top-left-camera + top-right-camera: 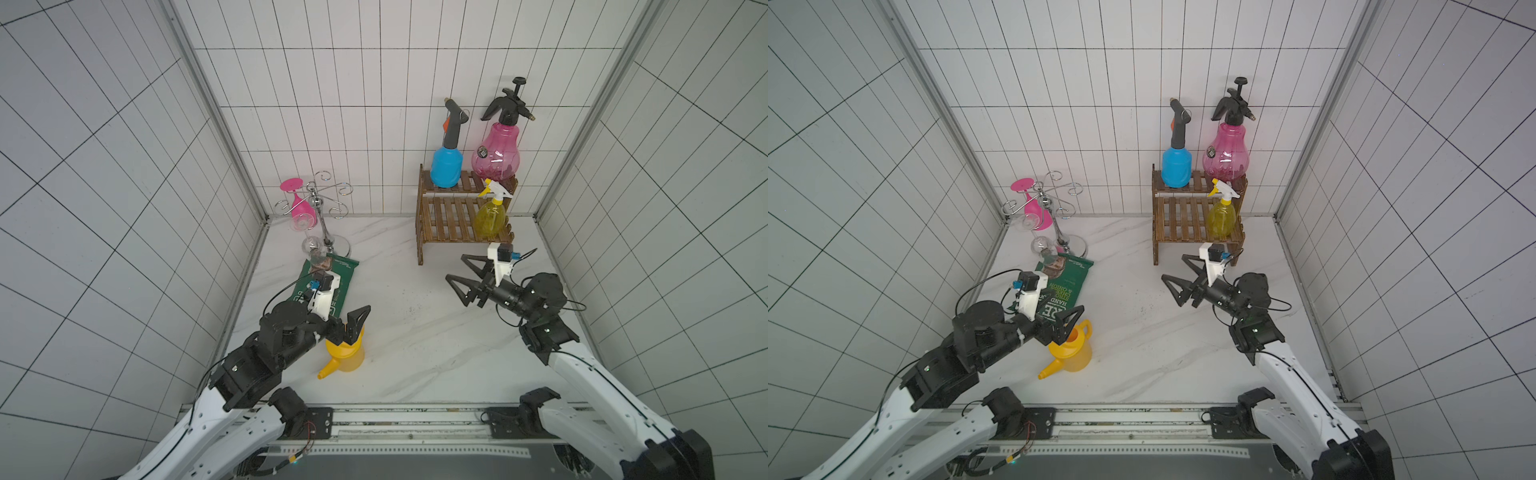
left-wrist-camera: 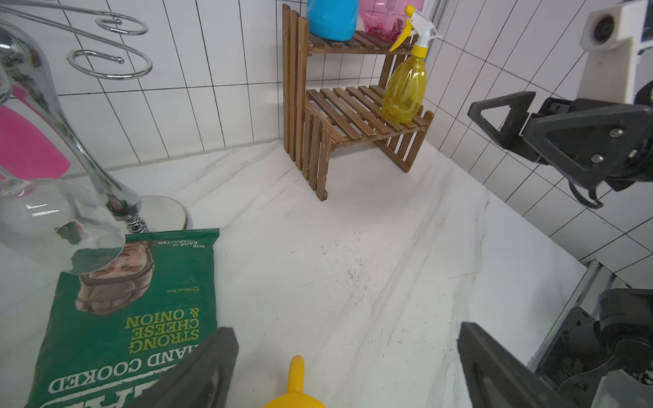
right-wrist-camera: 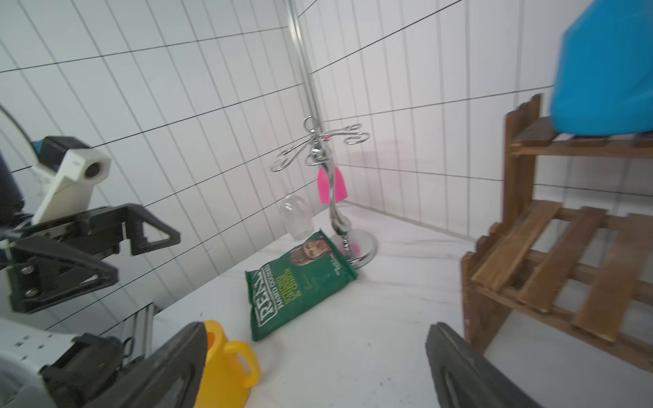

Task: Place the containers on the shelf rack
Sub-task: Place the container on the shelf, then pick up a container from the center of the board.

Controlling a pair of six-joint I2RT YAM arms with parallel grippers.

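You are looking down into a booth walled on three sides with white tiles (image 1: 332, 104) and dark grout, its far corners framed by metal posts (image 1: 216, 108). Its floor is a white, grey-veined counter (image 1: 415, 332), lightly speckled with dirt near the middle. A metal rail (image 1: 415, 415) runs along the near edge and carries both arm bases.

The rack (image 1: 446, 220) stands against the back wall, close to the far right corner. On its top shelf the blue sprayer (image 1: 446, 166) stands upright on the left and the pink sprayer (image 1: 496, 153) on the right, just beside each other. The yellow bottle (image 1: 490, 218) stands upright at the right end of the lower shelf; the slats to its left are bare. The can (image 1: 347, 357) sits upright on the counter at near left, spout toward the rail, well apart from the rack.

Your left hand (image 2: 344, 332) hangs over the can, fingers spread wide to either side of its handle; you cannot tell whether they touch it. Your right hand (image 1: 456, 267) is spread wide and holds nothing, hovering over the open counter in front of the rack.

By the far left corner a chrome glass holder (image 1: 322, 216) carries a pink glass (image 1: 299, 205) and a clear glass (image 1: 311, 245), both upside down. A green bag (image 1: 347, 268) lies flat between the holder and the can. Bare counter stretches from the can to the rack, between the two hands.
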